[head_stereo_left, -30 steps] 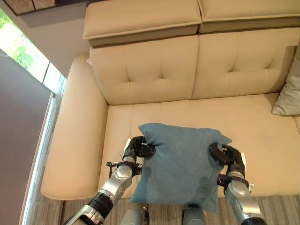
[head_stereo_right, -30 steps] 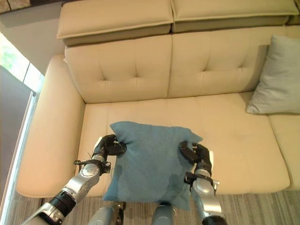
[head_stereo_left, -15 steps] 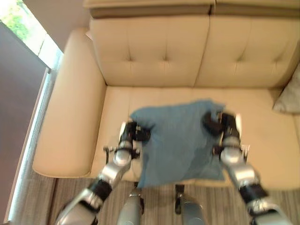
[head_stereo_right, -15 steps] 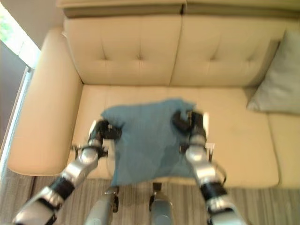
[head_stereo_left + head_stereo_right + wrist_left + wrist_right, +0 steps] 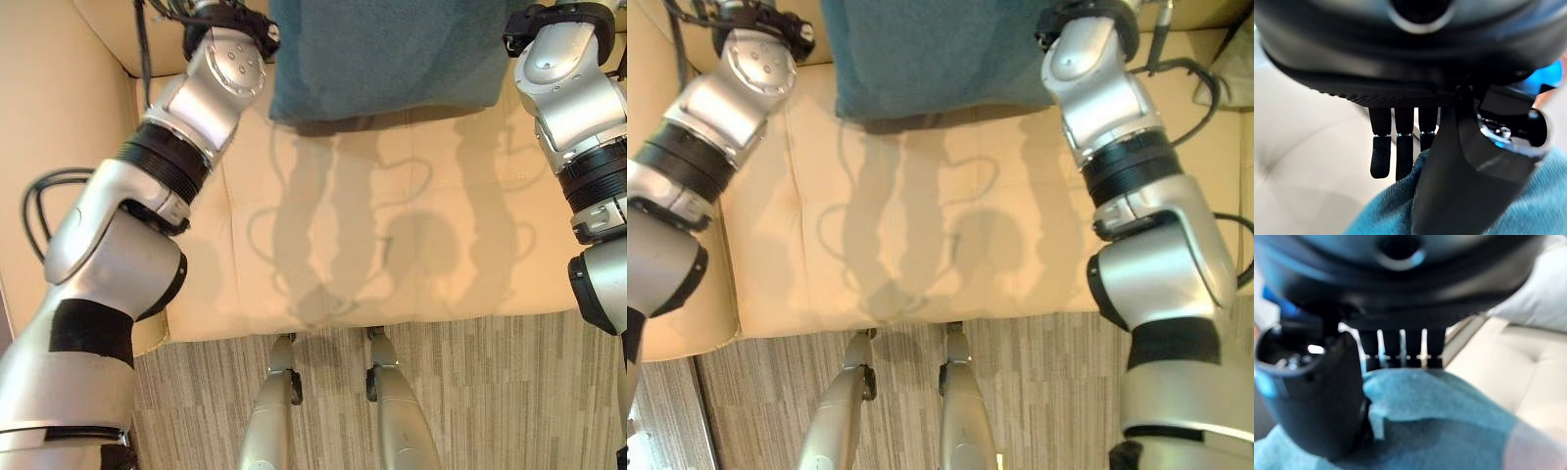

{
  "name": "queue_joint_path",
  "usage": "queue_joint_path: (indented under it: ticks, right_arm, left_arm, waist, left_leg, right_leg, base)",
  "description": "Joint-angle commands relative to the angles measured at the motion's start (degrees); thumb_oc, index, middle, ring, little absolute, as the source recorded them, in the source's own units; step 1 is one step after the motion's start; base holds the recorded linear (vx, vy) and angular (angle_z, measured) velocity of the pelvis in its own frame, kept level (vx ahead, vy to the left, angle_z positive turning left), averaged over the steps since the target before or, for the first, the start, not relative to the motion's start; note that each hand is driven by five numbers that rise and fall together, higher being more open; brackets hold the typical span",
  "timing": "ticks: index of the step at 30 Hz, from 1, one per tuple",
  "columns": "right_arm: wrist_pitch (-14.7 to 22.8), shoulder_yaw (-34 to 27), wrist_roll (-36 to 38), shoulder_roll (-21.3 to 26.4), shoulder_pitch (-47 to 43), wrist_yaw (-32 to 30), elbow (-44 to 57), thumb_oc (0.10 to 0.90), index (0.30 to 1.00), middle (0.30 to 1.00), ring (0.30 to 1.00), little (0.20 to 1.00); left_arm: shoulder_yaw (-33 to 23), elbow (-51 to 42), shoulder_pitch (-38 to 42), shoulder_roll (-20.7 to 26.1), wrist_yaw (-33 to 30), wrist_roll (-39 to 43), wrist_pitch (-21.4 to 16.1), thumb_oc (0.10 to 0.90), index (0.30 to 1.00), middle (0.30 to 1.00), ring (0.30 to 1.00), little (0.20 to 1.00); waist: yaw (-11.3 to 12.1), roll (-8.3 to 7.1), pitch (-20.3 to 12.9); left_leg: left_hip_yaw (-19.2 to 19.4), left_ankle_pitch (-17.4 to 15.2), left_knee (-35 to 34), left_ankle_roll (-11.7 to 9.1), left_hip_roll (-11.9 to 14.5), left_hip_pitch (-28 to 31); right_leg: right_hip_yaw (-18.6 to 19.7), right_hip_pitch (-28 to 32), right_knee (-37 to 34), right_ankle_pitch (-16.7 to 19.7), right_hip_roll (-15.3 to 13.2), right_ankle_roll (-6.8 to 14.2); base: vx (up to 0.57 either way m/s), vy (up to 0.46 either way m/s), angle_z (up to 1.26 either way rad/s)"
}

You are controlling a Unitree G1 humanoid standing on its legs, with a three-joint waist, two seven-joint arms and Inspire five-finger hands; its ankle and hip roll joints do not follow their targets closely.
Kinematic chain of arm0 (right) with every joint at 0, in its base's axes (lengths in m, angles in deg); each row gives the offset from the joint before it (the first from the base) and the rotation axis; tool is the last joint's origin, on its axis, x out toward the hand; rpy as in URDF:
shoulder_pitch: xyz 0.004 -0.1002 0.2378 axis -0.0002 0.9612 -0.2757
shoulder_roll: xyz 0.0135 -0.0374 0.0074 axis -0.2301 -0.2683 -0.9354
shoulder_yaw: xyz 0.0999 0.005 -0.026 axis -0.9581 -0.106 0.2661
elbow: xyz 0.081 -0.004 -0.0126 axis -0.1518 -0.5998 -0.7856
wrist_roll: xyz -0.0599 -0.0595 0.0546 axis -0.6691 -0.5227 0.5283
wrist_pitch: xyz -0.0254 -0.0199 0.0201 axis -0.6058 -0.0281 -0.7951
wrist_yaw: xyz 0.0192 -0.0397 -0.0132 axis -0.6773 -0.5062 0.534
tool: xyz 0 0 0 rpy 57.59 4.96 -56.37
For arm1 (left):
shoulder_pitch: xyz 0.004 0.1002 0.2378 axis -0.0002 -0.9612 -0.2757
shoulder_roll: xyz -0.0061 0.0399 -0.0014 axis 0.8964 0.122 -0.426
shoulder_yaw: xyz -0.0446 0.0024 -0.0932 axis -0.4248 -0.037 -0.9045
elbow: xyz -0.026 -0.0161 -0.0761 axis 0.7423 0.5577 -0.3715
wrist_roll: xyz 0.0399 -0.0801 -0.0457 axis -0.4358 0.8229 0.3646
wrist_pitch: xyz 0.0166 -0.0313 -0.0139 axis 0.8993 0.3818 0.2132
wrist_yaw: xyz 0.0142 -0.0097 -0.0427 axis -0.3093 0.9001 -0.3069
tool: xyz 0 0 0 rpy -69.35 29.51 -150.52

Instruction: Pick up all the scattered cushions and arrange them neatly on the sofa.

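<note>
A teal-blue cushion (image 5: 382, 54) hangs over the cream sofa seat (image 5: 392, 235), casting a shadow on it, and its upper part is cut off by the picture's edge. My left hand (image 5: 233, 18) grips the cushion's left side. In the left wrist view, thumb and fingers (image 5: 1400, 156) pinch the blue cloth (image 5: 1528, 205). My right hand (image 5: 551, 15) holds the cushion's right side. The right wrist view has its thumb and fingers curled round the blue cloth (image 5: 1449, 421).
The sofa's left armrest (image 5: 49, 147) runs beside my left arm. Striped grey carpet (image 5: 470, 392) lies below the seat's front edge. A pale grey cushion (image 5: 1537, 289) leans at the sofa's right end, past my right hand.
The view has tipped down and come closer to the seat. Both hands have kept their hold and carried the blue cushion up and away toward the backrest.
</note>
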Motion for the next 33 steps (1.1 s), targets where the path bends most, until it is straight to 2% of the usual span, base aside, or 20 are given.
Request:
queue_joint_path:
  ticks: [1, 2, 6, 9, 11, 12, 13, 14, 15, 17, 19, 20, 21, 23, 24, 26, 29, 30, 32, 33]
  right_arm:
    - [8.07, 3.00, -0.44, -5.66, -11.12, 1.50, -2.28, 0.800, 0.900, 0.900, 0.900, 0.900]
    - [7.83, 3.73, 2.26, -7.79, -9.78, 3.10, -6.57, 0.800, 0.900, 0.900, 0.900, 0.900]
    - [6.86, 4.38, 4.03, -11.54, -7.57, 4.78, -11.37, 0.800, 0.900, 0.900, 0.900, 0.900]
    - [6.61, 3.95, 4.00, -10.30, -6.44, 4.36, -11.83, 0.800, 0.900, 0.900, 0.900, 0.900]
    - [6.17, 2.81, 3.72, -7.05, -4.96, 4.05, -9.95, 0.800, 0.900, 0.900, 0.900, 0.900]
    - [6.19, 0.42, 4.11, -2.84, -1.77, 3.91, -7.31, 0.800, 0.900, 0.900, 0.900, 0.900]
    - [6.20, -2.17, 5.09, -0.77, 1.02, 3.41, -4.26, 0.800, 0.900, 0.900, 0.900, 0.900]
    - [6.08, -2.31, 5.01, -0.72, 1.32, 3.35, -3.98, 0.800, 0.900, 0.900, 0.900, 0.900]
    - [5.70, -6.45, 5.20, 3.74, 6.94, 3.61, 0.33, 0.800, 0.900, 0.900, 0.900, 0.900]
    - [5.26, -9.67, 4.50, 5.46, 11.86, 3.49, 3.84, 0.800, 0.900, 0.900, 0.900, 0.900]
    - [4.81, -15.83, 3.32, 9.02, 21.39, 4.75, 7.93, 0.800, 0.900, 0.900, 0.900, 0.900]
    - [4.15, -23.20, 1.92, 10.95, 32.53, 6.25, 12.23, 0.800, 0.900, 0.900, 0.900, 0.900]
    - [3.85, -27.25, 0.97, 11.16, 39.16, 7.16, 14.56, 0.800, 0.900, 0.900, 0.900, 0.900]
    - [3.58, -35.66, -0.84, 8.84, 52.19, 8.69, 17.89, 0.800, 0.900, 0.900, 0.900, 0.900]
    - [3.36, -36.41, -1.08, 8.63, 53.50, 8.72, 18.69, 0.800, 0.900, 0.900, 0.900, 0.900]
    - [4.03, -41.63, -1.11, 4.41, 60.81, 9.07, 17.59, 0.800, 0.900, 0.900, 0.900, 0.900]
    - [3.65, -45.96, -1.19, 1.82, 67.57, 10.41, 16.30, 0.800, 0.900, 0.900, 0.900, 0.900]
    - [3.60, -45.98, -1.21, 1.78, 67.93, 10.45, 16.51, 0.800, 0.900, 0.900, 0.900, 0.900]
    - [4.16, -50.59, -0.76, -0.96, 76.83, 14.43, 18.87, 0.800, 0.900, 0.900, 0.900, 0.900]
    - [4.12, -50.62, -0.79, -1.03, 77.29, 14.51, 19.14, 0.800, 0.900, 0.900, 0.900, 0.900]
  left_arm:
    - [5.68, 1.97, 11.87, -4.01, -0.63, -7.98, -5.25, 0.800, 0.900, 0.900, 0.900, 0.900]
    - [6.84, 7.60, 10.32, -4.67, -0.12, -8.61, -3.66, 0.800, 0.900, 0.900, 0.900, 0.900]
    - [4.39, 12.58, 5.19, -6.44, 1.17, -7.54, -1.73, 0.800, 0.900, 0.900, 0.900, 0.900]
    - [2.10, 11.89, 1.56, -6.84, 1.07, -7.20, -0.75, 0.800, 0.900, 0.900, 0.900, 0.900]
    - [-1.13, 9.15, -2.57, -6.80, 0.59, -5.92, -0.79, 0.800, 0.900, 0.900, 0.900, 0.900]
    - [-3.96, 5.32, -6.19, -6.28, 0.40, -5.29, -0.83, 0.800, 0.900, 0.900, 0.900, 0.900]
    - [-7.42, 0.48, -9.48, -5.79, 0.04, -2.47, -1.86, 0.800, 0.900, 0.900, 0.900, 0.900]
    - [-7.42, 0.20, -9.71, -5.75, 0.00, -2.52, -1.71, 0.800, 0.900, 0.900, 0.900, 0.900]
    - [-11.46, -6.88, -15.34, -3.93, 0.93, 0.30, -3.64, 0.800, 0.900, 0.900, 0.900, 0.900]
    - [-13.69, -11.50, -19.58, -3.10, 1.48, 1.62, -3.94, 0.800, 0.900, 0.900, 0.900, 0.900]
    - [-18.05, -16.76, -26.36, -1.63, 2.46, 1.82, -4.37, 0.800, 0.900, 0.900, 0.900, 0.900]
    - [-21.86, -21.84, -34.13, -0.73, 4.10, 1.34, -4.09, 0.800, 0.900, 0.900, 0.900, 0.900]
    - [-23.98, -24.74, -38.82, 0.27, 5.49, 1.31, -4.38, 0.800, 0.900, 0.900, 0.900, 0.900]
    - [-27.67, -28.00, -47.68, 1.02, 7.10, -0.46, -4.41, 0.800, 0.900, 0.900, 0.900, 0.900]
    - [-27.42, -28.47, -48.27, 0.99, 7.11, -0.60, -4.24, 0.800, 0.900, 0.900, 0.900, 0.900]
    - [-31.92, -26.98, -55.23, 0.42, 7.58, -0.60, -3.97, 0.800, 0.900, 0.900, 0.900, 0.900]
    - [-37.51, -26.86, -64.23, -0.48, 9.24, 1.59, -3.83, 0.800, 0.900, 0.900, 0.900, 0.900]
    - [-37.55, -27.12, -64.66, -0.47, 9.30, 1.61, -3.76, 0.800, 0.900, 0.900, 0.900, 0.900]
    - [-43.30, -29.65, -77.70, -1.37, 12.75, 2.61, -4.25, 0.800, 0.900, 0.900, 0.900, 0.900]
    - [-43.35, -29.99, -78.23, -1.38, 12.82, 2.57, -4.16, 0.800, 0.900, 0.900, 0.900, 0.900]
  waist:
    - [0.45, 0.16, -3.08]
    - [0.11, -0.32, -2.97]
    - [-0.25, -0.94, -2.83]
    - [-0.03, -0.98, -2.59]
    - [0.34, -0.97, -2.45]
    - [0.67, -0.99, -2.61]
    - [1.02, -1.06, -2.76]
    - [0.99, -1.07, -2.88]
    - [1.50, -0.92, -3.34]
    - [1.80, -1.10, -3.91]
    - [2.16, -0.90, -4.99]
    - [2.37, -0.69, -6.37]
    - [2.52, -0.65, -7.10]
    - [2.48, -0.85, -8.89]
    - [2.69, -1.04, -9.20]
    - [2.72, -1.07, -11.02]
    - [3.26, -1.31, -13.64]
    - [3.23, -1.32, -13.74]
    - [3.54, -1.17, -15.45]
    - [3.51, -1.19, -15.63]
  left_leg:
    - [0.16, -4.68, -3.09, -3.35, 1.80, 1.85]
    - [0.49, -4.44, -3.09, -3.48, 1.74, 1.45]
    - [0.41, -4.25, -3.09, -3.33, 1.53, 2.01]
    - [0.09, -4.49, -3.09, -3.15, 1.30, 3.66]
    - [-0.19, -4.91, -3.09, -2.97, 1.03, 5.54]
    - [-0.37, -5.43, -3.09, -2.79, 0.80, 7.05]
    - [-0.57, -6.21, -3.09, -2.67, 0.66, 8.46]
    - [-0.64, -5.98, -3.09, -2.66, 0.63, 8.33]
    - [-0.85, -6.69, -3.09, -2.42, 0.48, 10.22]
    - [-1.14, -7.26, -3.09, -2.30, 0.44, 11.67]
    - [-1.39, -8.04, -3.09, -2.09, 0.52, 13.79]
    - [-1.62, -8.94, -3.09, -1.80, 0.46, 16.20]
    - [-1.80, -9.30, -3.09, -1.63, 0.50, 17.40]
    - [-2.14, -10.07, -3.09, -1.39, 0.60, 19.70]
    - [-2.16, -10.15, -3.09, -1.39, 0.57, 19.91]
    - [-2.42, -10.78, -3.09, -1.05, 0.56, 21.95]
    - [-2.49, -11.36, -3.09, -0.77, 0.59, 24.55]
    - [-2.49, -11.43, -3.09, -0.77, 0.58, 24.74]
    - [-2.49, -12.03, -3.09, -0.41, 0.88, 27.17]
    - [-2.48, -12.10, -3.09, -0.41, 0.88, 27.33]
  right_leg:
    - [0.38, -0.23, 3.75, -7.12, 1.12, 2.70]
    - [0.51, -0.25, 2.49, -6.20, 1.17, 2.73]
    - [0.52, 0.54, 1.26, -5.55, 1.33, 2.58]
    - [0.24, 2.54, 1.17, -5.94, 1.46, 2.43]
    - [-0.09, 4.61, 1.19, -6.49, 1.61, 2.37]
    - [-0.51, 6.35, 1.28, -7.13, 1.74, 2.29]
    - [-0.79, 7.91, 1.21, -7.78, 1.79, 2.19]
    - [-0.84, 7.87, 1.11, -7.54, 1.78, 2.20]
    - [-1.39, 9.90, 1.36, -8.44, 1.69, 2.08]
    - [-1.73, 11.60, 1.28, -8.94, 1.65, 2.00]
    - [-2.31, 13.87, 1.51, -9.97, 1.60, 1.90]
    - [-2.86, 16.48, 1.63, -11.02, 1.56, 1.75]
    - [-3.23, 17.66, 1.71, -11.55, 1.45, 1.70]
    - [-3.97, 19.93, 1.87, -12.41, 1.39, 1.69]
    - [-4.02, 20.20, 1.77, -12.45, 1.36, 1.69]
    - [-4.15, 21.97, 1.82, -13.00, 1.48, 1.63]
    - [-4.47, 24.73, 1.97, -13.85, 1.53, 1.53]
    - [-4.48, 24.94, 1.92, -13.89, 1.52, 1.53]
    - [-4.58, 27.19, 3.28, -15.35, 1.58, 1.26]
    - [-4.57, 27.32, 3.33, -15.44, 1.57, 1.26]
  base:
    - [0.02, 0.003, 0.13]
    - [0.03, 0.001, -0.14]
    - [0.04, 0.001, -0.24]
    - [0.02, -0.030, 0.24]
    - [0.06, -0.054, -0.26]
    - [0.10, -0.077, -0.16]
    - [0.07, -0.056, 0.00]
    - [0.09, -0.060, 0.05]
    - [0.05, -0.033, 0.13]
    - [0.10, -0.060, 0.29]
    - [0.16, -0.057, 0.29]
    - [0.20, -0.040, 0.27]
    - [0.20, -0.049, 0.29]
    - [0.12, -0.031, 0.30]
    - [0.10, -0.028, 0.21]
    - [0.10, -0.043, 0.09]
    - [0.09, -0.056, -0.06]
    - [0.06, -0.067, -0.09]
    - [0.05, -0.079, -0.02]
    - [0.06, -0.082, 0.05]
